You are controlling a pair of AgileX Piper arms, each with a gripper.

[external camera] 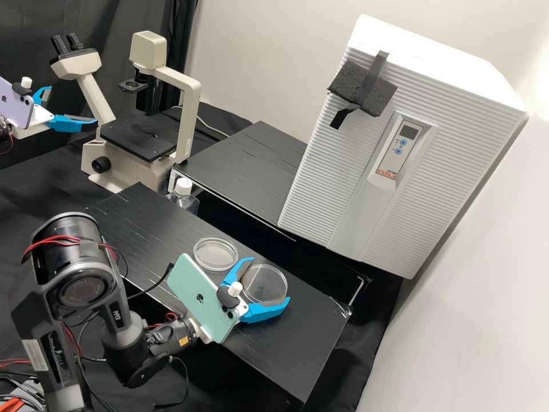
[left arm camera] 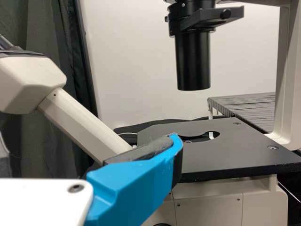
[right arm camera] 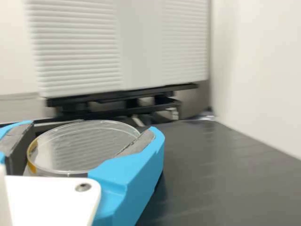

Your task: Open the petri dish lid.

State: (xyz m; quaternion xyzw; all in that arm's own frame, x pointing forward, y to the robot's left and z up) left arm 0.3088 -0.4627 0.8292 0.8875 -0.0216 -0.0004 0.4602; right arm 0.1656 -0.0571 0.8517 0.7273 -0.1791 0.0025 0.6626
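Note:
In the high view, my right gripper [external camera: 270,279] holds its blue fingers on either side of a clear round petri dish [external camera: 265,284] lid just above the black bench. Behind it to the left lies another clear round dish or lid. The right wrist view has the lid [right arm camera: 84,148] between the fingers of my right gripper [right arm camera: 91,134], held by both pads. At the upper left of the high view my left gripper [external camera: 72,104] stands open, and one blue finger [left arm camera: 134,183] shows beside the microscope in the left wrist view.
The microscope [external camera: 137,137] stands at the back left, with a white-capped bottle [external camera: 183,187] in front of it. A white ribbed cabinet [external camera: 320,166] rises behind the bench [external camera: 309,355]; a wall [external camera: 457,332] bounds the right side.

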